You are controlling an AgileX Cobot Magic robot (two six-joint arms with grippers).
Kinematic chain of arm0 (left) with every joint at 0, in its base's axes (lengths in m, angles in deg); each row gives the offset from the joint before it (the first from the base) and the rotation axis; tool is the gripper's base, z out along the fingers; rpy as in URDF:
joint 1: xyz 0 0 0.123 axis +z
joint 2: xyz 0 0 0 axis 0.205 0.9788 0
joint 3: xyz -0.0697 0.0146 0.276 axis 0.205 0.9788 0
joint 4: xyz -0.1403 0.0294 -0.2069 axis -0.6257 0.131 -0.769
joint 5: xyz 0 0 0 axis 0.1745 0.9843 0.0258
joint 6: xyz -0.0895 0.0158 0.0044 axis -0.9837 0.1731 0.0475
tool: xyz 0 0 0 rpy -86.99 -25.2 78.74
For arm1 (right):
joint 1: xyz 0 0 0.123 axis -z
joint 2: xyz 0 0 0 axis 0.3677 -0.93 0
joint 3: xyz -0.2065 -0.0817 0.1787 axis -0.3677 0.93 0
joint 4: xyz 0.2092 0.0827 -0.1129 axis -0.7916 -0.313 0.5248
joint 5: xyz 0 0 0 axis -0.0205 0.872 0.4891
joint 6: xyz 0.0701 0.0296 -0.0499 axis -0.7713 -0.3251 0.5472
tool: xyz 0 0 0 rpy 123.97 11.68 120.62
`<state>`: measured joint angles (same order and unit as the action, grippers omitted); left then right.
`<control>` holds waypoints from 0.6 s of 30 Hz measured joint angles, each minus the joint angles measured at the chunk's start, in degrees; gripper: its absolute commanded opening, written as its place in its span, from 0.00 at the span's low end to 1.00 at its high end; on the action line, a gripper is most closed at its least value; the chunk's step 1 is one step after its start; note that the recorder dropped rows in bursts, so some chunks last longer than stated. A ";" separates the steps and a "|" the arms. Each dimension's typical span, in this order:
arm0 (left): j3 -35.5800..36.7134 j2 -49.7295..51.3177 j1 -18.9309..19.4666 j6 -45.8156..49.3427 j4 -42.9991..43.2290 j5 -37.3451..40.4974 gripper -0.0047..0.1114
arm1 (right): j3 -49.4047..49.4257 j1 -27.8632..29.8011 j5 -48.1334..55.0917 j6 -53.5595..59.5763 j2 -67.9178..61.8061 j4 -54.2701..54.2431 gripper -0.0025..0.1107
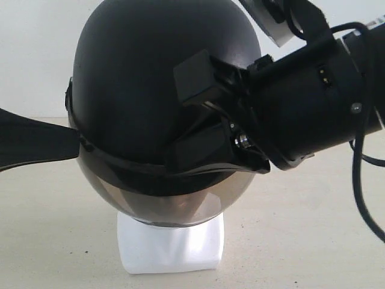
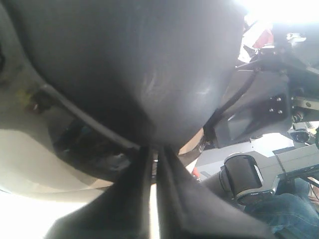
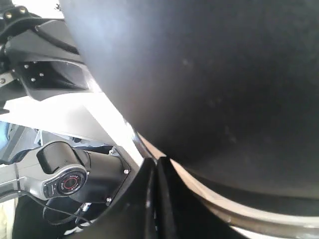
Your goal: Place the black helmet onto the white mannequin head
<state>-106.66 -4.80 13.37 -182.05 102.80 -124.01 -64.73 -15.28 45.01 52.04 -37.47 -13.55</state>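
Observation:
The black helmet (image 1: 138, 90) sits over the white mannequin head, whose face is hidden; only its blocky white neck base (image 1: 171, 244) shows below the smoky visor (image 1: 174, 201). My left gripper (image 1: 77, 143) comes in flat from the left, its tip at the helmet's side rim. In the left wrist view the left gripper (image 2: 155, 149) has its fingers almost together against the helmet (image 2: 139, 64). My right gripper (image 1: 179, 153) reaches across the helmet's right side. In the right wrist view the right gripper (image 3: 156, 162) is shut at the rim of the helmet (image 3: 224, 74).
The base stands on a pale tabletop (image 1: 301, 241) before a white wall. The right arm's body (image 1: 313, 102) and cable (image 1: 361, 192) fill the right side. The left wrist view shows the other arm (image 2: 254, 109) and blue jeans (image 2: 284, 214).

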 measured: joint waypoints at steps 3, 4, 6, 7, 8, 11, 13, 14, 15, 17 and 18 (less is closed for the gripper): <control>0.00 0.00 0.00 0.00 -0.12 0.00 0.08 | 0.00 0.00 0.00 0.00 0.00 0.12 0.02; 0.00 0.00 0.00 0.00 -0.23 0.00 0.08 | 0.00 0.00 0.00 0.00 0.00 0.12 0.02; 0.00 0.00 0.00 0.00 -0.33 0.00 0.08 | 0.00 0.00 0.00 0.12 0.00 -0.25 0.02; 0.00 0.00 0.00 0.00 -0.33 0.00 0.08 | 0.00 0.00 0.00 0.37 0.00 -0.41 0.02; 0.00 0.00 0.00 0.00 -0.46 0.00 0.08 | -0.11 0.00 0.00 1.03 0.00 -0.83 0.02; 0.00 -0.11 0.00 0.00 -0.44 0.00 0.08 | -0.85 0.00 0.10 1.39 0.31 -1.09 0.02; 0.00 -0.74 0.00 0.38 -0.44 0.00 0.08 | -1.78 0.00 -1.66 1.48 1.51 -1.35 0.02; 0.00 -1.22 0.00 0.52 -0.44 0.08 0.08 | -1.99 0.00 -2.82 1.48 2.16 -1.49 0.02; 0.00 -1.67 0.00 0.52 -0.44 0.21 0.08 | -2.24 0.00 -3.61 1.48 2.79 -1.49 0.02; 0.00 -2.56 0.00 0.63 -0.44 0.44 0.08 | -2.38 0.00 -4.64 1.48 3.52 -1.49 0.02; 0.00 -3.50 0.00 0.76 -0.44 0.72 0.08 | -2.38 0.00 -4.85 1.48 4.20 -1.49 0.02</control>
<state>-106.66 -8.30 13.37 -181.29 102.36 -123.29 -67.11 -15.28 40.17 53.52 -33.27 -15.04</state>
